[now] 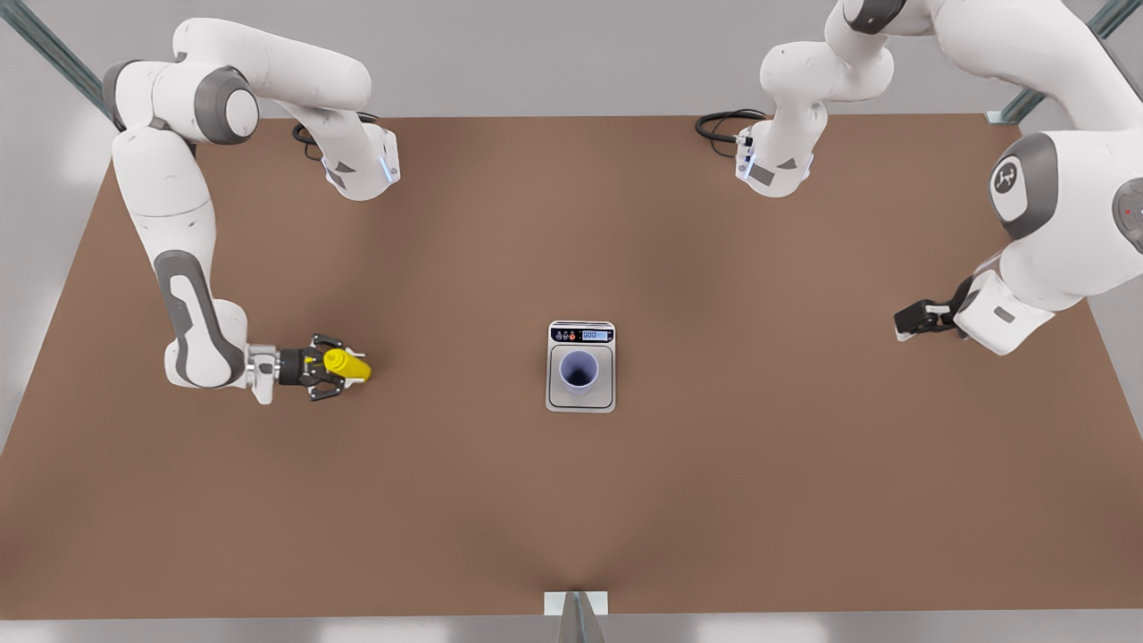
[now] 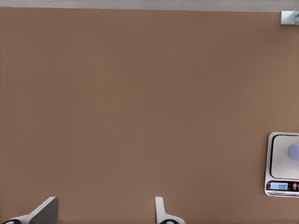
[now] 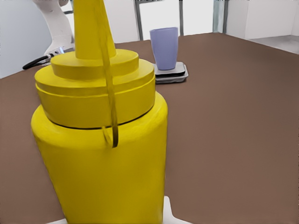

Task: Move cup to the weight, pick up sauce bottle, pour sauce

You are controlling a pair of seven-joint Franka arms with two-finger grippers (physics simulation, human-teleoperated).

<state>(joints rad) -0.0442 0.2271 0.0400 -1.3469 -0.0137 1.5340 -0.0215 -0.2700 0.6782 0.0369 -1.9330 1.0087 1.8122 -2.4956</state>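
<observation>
The pale lavender cup (image 1: 579,371) stands upright on the weight (image 1: 581,401), a small silver scale with a lit blue display, at the table's middle. At the front view's left, my right gripper (image 1: 336,365) is shut on the yellow sauce bottle (image 1: 347,364), which it grips from the side. The right wrist view has the sauce bottle (image 3: 100,154) upright and close, with the cup (image 3: 164,46) on the weight (image 3: 180,74) behind it. My left gripper (image 1: 913,322) waits open at the front view's right. Its fingertips (image 2: 46,208) hang over bare table, the weight (image 2: 279,161) and cup (image 2: 295,152) off to one side.
The brown table (image 1: 571,500) has wide free room all around the scale. Black cables (image 1: 723,125) lie by the arm bases at the back. A small pale bracket (image 1: 576,604) sits at the middle of the near edge.
</observation>
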